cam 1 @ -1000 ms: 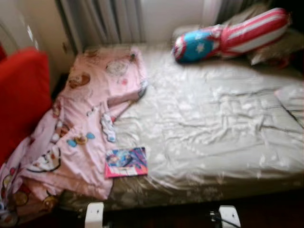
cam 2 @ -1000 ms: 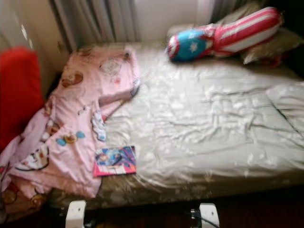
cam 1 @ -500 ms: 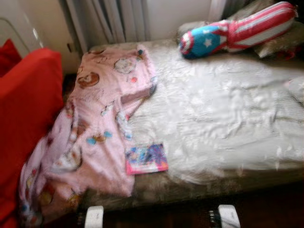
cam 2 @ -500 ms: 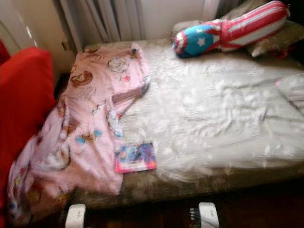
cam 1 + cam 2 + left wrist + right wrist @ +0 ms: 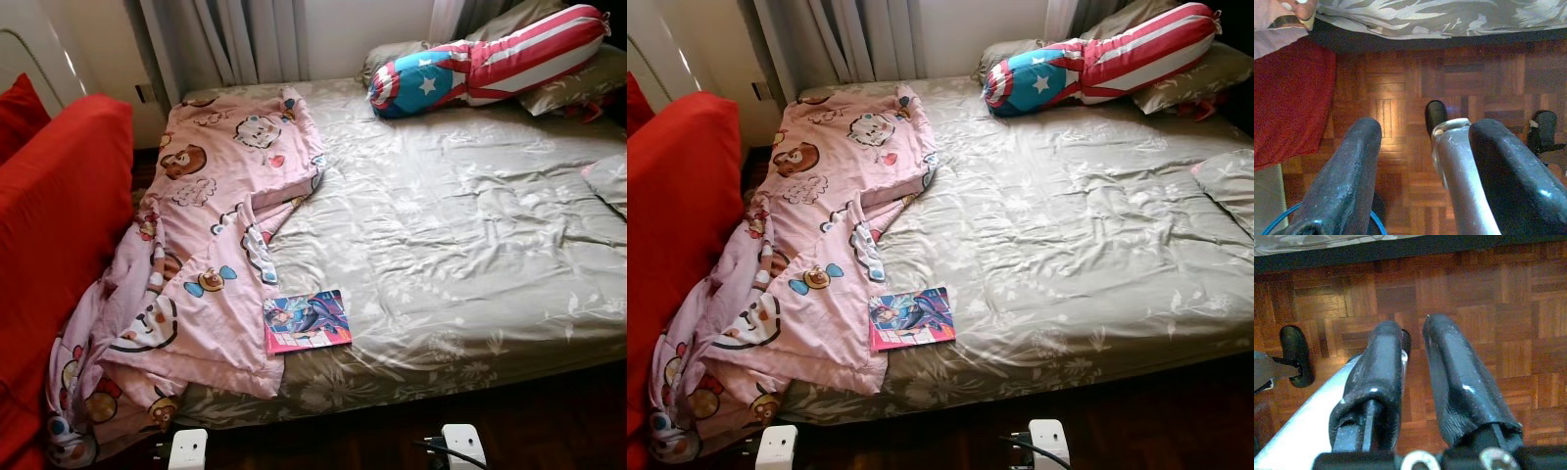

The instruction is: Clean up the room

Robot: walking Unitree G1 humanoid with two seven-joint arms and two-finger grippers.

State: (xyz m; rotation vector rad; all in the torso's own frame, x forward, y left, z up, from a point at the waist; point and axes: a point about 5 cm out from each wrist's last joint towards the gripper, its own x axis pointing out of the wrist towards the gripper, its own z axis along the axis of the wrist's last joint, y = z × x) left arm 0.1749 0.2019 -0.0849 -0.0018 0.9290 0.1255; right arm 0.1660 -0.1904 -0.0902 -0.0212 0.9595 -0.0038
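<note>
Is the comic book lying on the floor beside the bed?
No, the comic book lies on the bed near its front edge, right beside the pink blanket.

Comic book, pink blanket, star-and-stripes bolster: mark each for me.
comic book [image 5: 307, 321], left eye view, middle of its cover
pink blanket [image 5: 220, 220], left eye view, its spread middle on the bed
star-and-stripes bolster [image 5: 490, 61], left eye view, its striped midsection

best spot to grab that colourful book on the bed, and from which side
Probably the book's near edge, approached from the foot of the bed. It lies flat near the mattress edge, its left edge against the pink blanket, so a finger would have to slide under that free edge, pressing into the soft sheet.
</note>
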